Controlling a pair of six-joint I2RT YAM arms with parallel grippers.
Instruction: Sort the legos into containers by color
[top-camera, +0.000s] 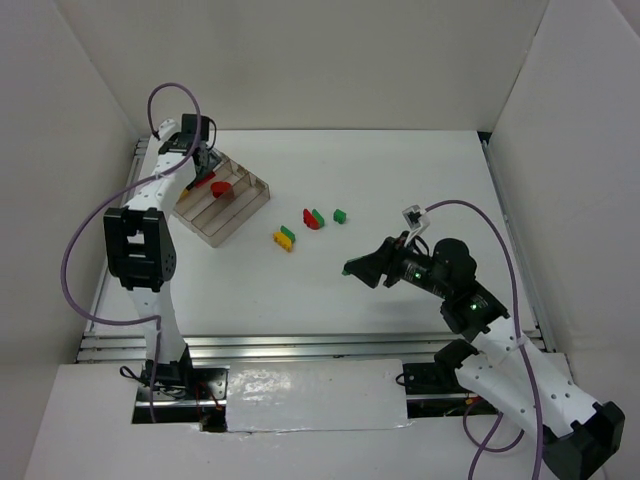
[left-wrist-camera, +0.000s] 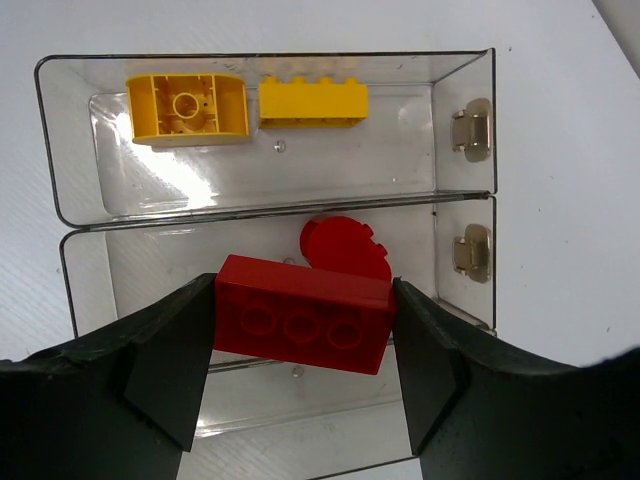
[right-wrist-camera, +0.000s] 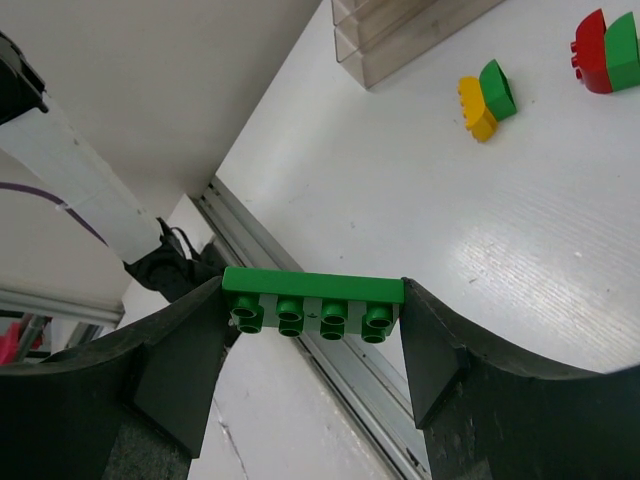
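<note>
The clear tray (top-camera: 250, 208) stands at the back left. My left gripper (top-camera: 205, 172) hovers over it, shut on a red brick (left-wrist-camera: 300, 315) above the middle compartment, where a rounded red piece (left-wrist-camera: 345, 245) lies. Two yellow bricks (left-wrist-camera: 187, 108) (left-wrist-camera: 313, 103) lie in the neighbouring compartment. My right gripper (top-camera: 355, 268) is raised over the table's middle, shut on a flat green plate (right-wrist-camera: 313, 290). On the table lie a yellow-and-green pair (top-camera: 284, 238), a red-and-green pair (top-camera: 313, 218) and a single green brick (top-camera: 340, 215).
White walls enclose the table on the left, back and right. Metal rails (top-camera: 300, 345) run along the near edge and the sides. The tray's metal hinges (left-wrist-camera: 470, 130) face right in the left wrist view.
</note>
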